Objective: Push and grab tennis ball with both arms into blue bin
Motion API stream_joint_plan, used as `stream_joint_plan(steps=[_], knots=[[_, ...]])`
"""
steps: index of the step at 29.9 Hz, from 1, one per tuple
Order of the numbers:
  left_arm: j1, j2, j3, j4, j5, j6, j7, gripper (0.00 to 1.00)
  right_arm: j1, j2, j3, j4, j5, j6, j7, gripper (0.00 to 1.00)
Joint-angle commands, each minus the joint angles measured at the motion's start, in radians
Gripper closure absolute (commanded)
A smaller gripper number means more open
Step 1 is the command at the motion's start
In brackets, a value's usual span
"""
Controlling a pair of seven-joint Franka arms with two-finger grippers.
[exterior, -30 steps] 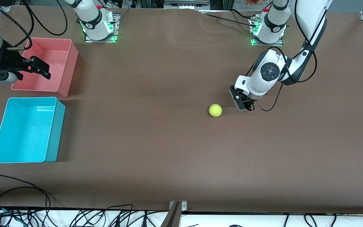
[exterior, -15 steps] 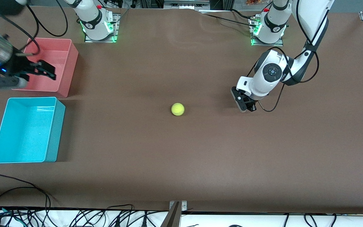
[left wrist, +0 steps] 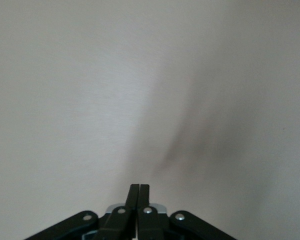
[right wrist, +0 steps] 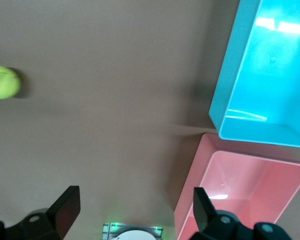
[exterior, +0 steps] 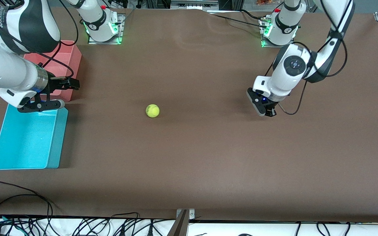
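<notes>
The tennis ball (exterior: 152,110) was seen on the bare brown table (exterior: 189,157), roughly midway between the two arms' ends and well apart from both bins. In the front view it lay free, touched by nothing.

The left gripper (exterior: 266,109) was found low over the table toward the left arm's end, well apart from the ball. Its fingers were hard to read from the front; in the left wrist view the left gripper (left wrist: 138,192) was shown with its two fingers (left wrist: 133,196) pressed together, nothing between them, and only plain tabletop ahead of them. The ball was not caught in that view at all.

The right gripper (exterior: 72,83) was placed over the corner of the pink bin (exterior: 74,59) nearest the blue bin (exterior: 28,137). The blue bin stood nearer to the front camera than the pink bin, the two just beside each other at the right arm's end. In the front view part of the pink bin was covered by the right arm. From the right wrist camera the right gripper (right wrist: 135,207) was seen spread wide and empty, its fingers (right wrist: 67,205) far apart. That view also took in the ball (right wrist: 2,82), the blue bin (right wrist: 230,75) and the pink bin (right wrist: 195,175) together, and the pale inner floors of both bins were shown bare.
</notes>
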Motion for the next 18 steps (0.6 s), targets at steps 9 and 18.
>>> stream_joint_plan(steps=[9, 18], knots=[[0.02, -0.258, 0.049, 0.093, -0.015, -0.36, -0.104, 0.0, 0.059, 0.018, 0.002, -0.235, 0.031, 0.232, -0.012, 0.0], [0.018, -0.26, 0.07, 0.278, -0.004, -0.595, -0.198, 0.0, 0.066, 0.018, 0.002, -0.367, 0.031, 0.377, -0.013, 0.0]])
